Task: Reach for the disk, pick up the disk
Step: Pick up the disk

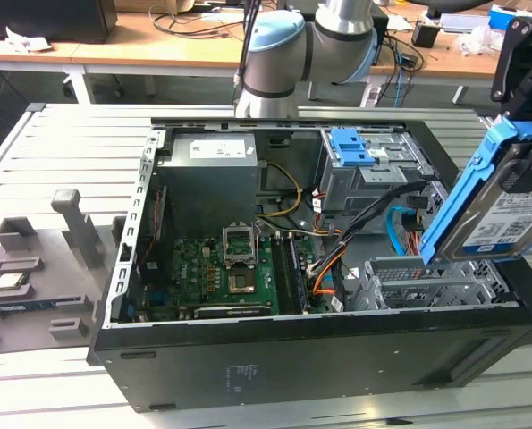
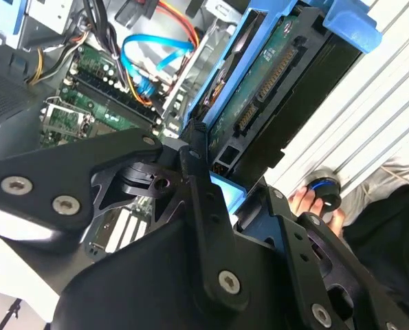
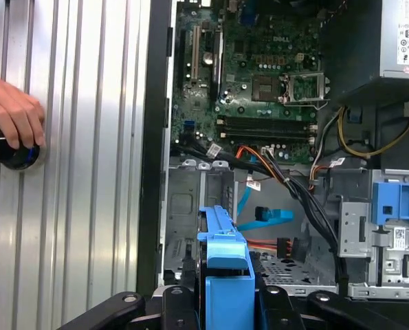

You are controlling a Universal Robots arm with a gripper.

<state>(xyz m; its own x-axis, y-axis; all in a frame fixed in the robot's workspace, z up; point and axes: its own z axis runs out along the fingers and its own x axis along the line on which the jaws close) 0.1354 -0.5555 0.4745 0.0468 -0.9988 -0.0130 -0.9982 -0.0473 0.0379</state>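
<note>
Here, the big open computer case (image 1: 319, 357) lies on the table (image 1: 69, 143). At about 3 o'clock in the exterior view, the gripper (image 1: 525, 156) is clamped on the disk (image 1: 498, 210), which hangs tilted above the case's edge. A hand (image 3: 12, 113) rests on a small round knob (image 3: 12, 152).

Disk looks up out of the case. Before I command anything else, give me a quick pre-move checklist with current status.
1. Disk in the gripper: ok, clamped by its blue rails, tilted, held above the case.
2. Disk clear of the drive bay: cannot tell, its lower corner sits close over the bay.
3. Cables free of the disk: ok, they lie inside the case.
4. Person's hand out of the workspace: not ok, it rests on a knob on the table beside the case.
5. Blue latch piece undisturbed: ok.
</note>
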